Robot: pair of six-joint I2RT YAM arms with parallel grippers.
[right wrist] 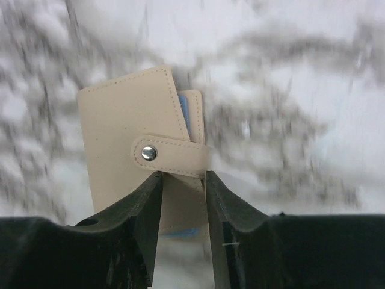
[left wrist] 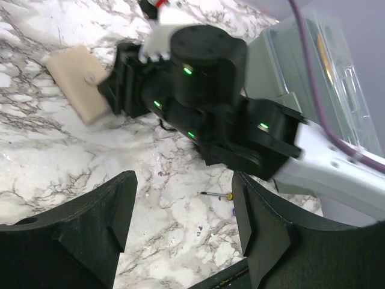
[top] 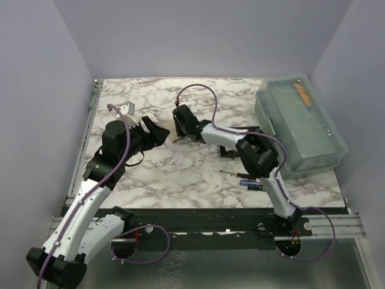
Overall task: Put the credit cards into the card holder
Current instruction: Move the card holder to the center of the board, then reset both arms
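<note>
The card holder [right wrist: 120, 120] is a beige stitched wallet with a snap strap. It sits near the middle of the marble table [top: 180, 174], a little toward the left edge of centre. A light blue card [right wrist: 184, 114] shows as a sliver along its open side, and a bit of blue peeks out at the bottom too. I can't spot any other card from here.

The right gripper [right wrist: 183, 177] is down over the holder's lower end with its jaws drawn narrow. Whether they pinch the holder or only sit over it, I cannot tell. The left gripper [left wrist: 183, 180] hovers high above it and off to one side, facing it, with its jaws spread wide and nothing between them.

Several things could go wrong from here:
- **Lost card:** The blue card looks only partly seated, so lifting or tilting the holder by that end could let it slide back out.
- **Skating:** A downward push on the smooth marble could send the holder sliding away instead of trapping it.
- **Collision:** The two wrists are apart for now, but a reach from the left arm could knock the right one or nudge the holder.
- **Clutter:** The small screwdrivers [top: 252, 183] near the front edge and the translucent bin [top: 301, 126] at the right edge are well apart from the holder, so they are little threat unless an arm swings wide.
</note>
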